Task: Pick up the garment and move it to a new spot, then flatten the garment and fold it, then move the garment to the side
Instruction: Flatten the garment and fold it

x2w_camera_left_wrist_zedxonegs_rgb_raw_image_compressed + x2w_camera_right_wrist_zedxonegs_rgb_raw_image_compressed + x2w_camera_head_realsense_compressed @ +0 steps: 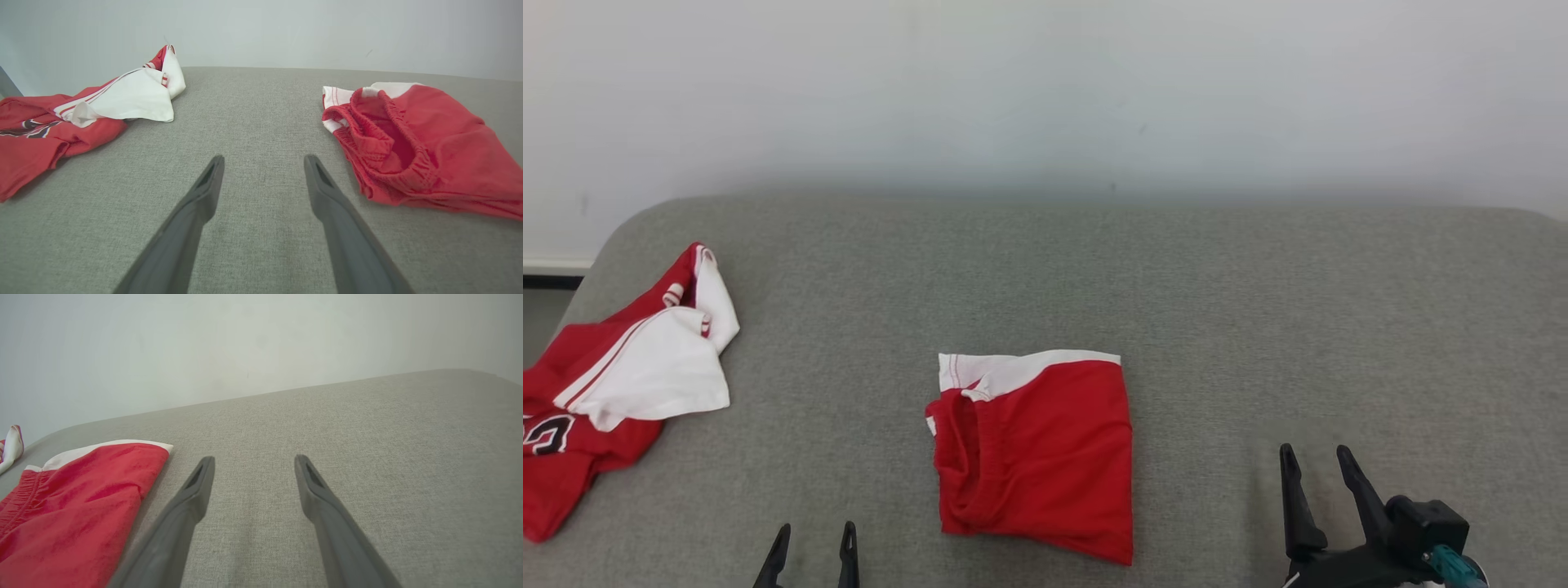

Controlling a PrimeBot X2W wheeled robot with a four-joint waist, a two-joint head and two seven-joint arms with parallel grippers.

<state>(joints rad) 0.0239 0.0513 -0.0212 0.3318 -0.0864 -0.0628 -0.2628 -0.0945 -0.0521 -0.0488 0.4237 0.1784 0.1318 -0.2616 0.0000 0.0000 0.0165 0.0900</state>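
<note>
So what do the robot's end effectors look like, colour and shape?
The left end effector and right end effector each have two long dark fingers that taper to narrow tips, with a slot-like recess near each tip. The right one's fingers join a black blocky body carrying a small teal fitting.

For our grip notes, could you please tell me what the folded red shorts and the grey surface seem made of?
Folded red shorts: soft matte knit, perhaps cotton jersey, judging by the gathered waistband and limp folds. Grey surface: matte woven upholstery cloth; its weave shows.
</note>
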